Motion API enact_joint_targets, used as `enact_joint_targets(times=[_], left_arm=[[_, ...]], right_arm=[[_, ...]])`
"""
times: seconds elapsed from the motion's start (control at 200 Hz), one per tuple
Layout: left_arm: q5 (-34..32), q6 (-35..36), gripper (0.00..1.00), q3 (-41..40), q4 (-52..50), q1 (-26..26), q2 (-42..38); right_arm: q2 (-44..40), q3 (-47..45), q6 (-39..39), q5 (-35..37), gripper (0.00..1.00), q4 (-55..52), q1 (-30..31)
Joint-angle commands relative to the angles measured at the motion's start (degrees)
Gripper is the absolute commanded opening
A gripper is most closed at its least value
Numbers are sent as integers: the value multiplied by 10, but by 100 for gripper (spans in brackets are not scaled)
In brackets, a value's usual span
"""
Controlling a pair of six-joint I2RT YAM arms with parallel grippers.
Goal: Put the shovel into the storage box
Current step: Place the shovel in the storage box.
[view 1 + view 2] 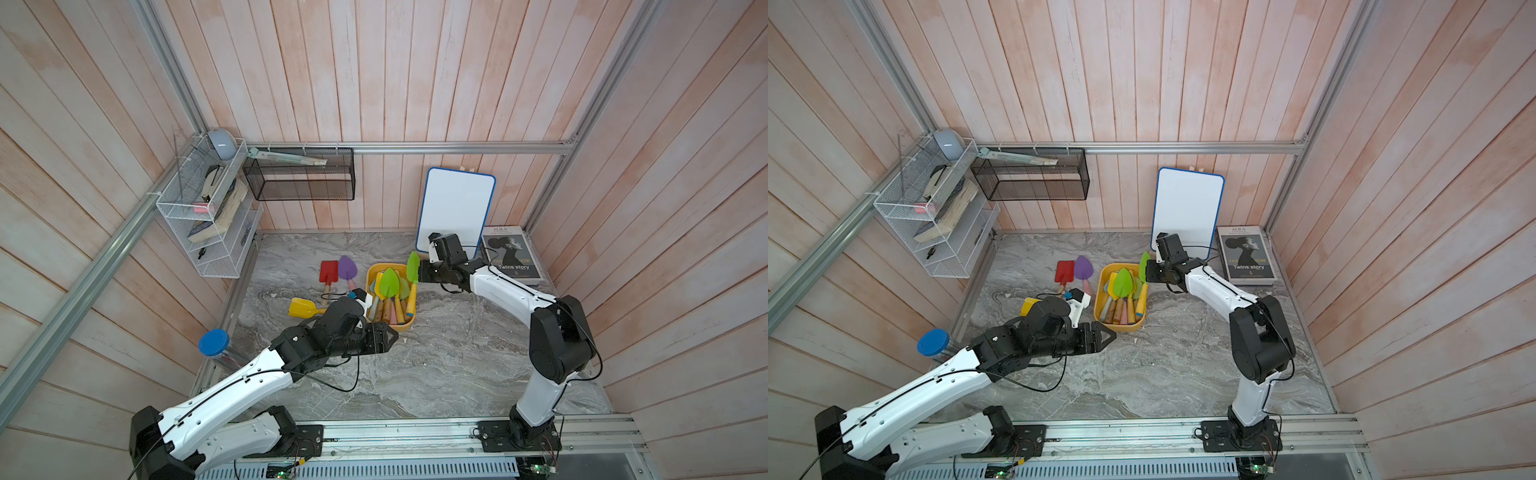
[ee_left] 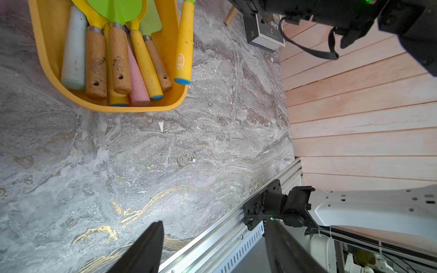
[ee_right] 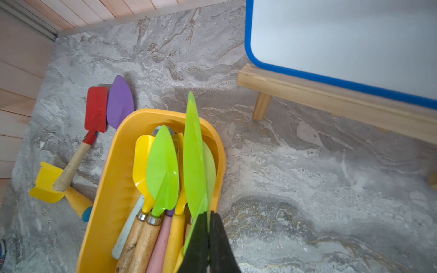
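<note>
Right fingers (image 3: 196,241) clamping lime-green pointed shovel (image 3: 194,153), blade edge-up, running parallel over shallow yellow-orange plastic storage box's (image 3: 112,165) right-arm-side rim; left fingers (image 2: 146,248) hanging apart, empty.

White arm links (image 1: 232,386), black joints (image 1: 557,345), black cables (image 2: 328,56).

the storage box (image 3: 106,189) is glossy yellow-orange plastic. the green shovel (image 3: 194,153) has a smooth, shiny painted blade. wooden handles (image 2: 95,59) in the box look worn and smudged, with bright metal collars (image 2: 94,29). the table (image 2: 165,153) is matt grey marble pattern. the walls (image 1: 415,83) are pale wood planks. the whiteboard (image 3: 343,35) is smooth, on raw wood.
</note>
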Motion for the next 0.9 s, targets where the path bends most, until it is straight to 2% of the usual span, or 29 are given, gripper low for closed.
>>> enact_joint_targets(times=[0.0, 0.49, 0.895], left_arm=[[-10, 12, 73, -5, -4, 0, -10], [-14, 14, 73, -7, -19, 3, -18], [-9, 14, 73, -10, -21, 4, -14]], right_arm=[[26, 28, -11, 27, 0, -31, 6], [94, 78, -24, 60, 0, -67, 32], [116, 83, -29, 17, 0, -71, 37]])
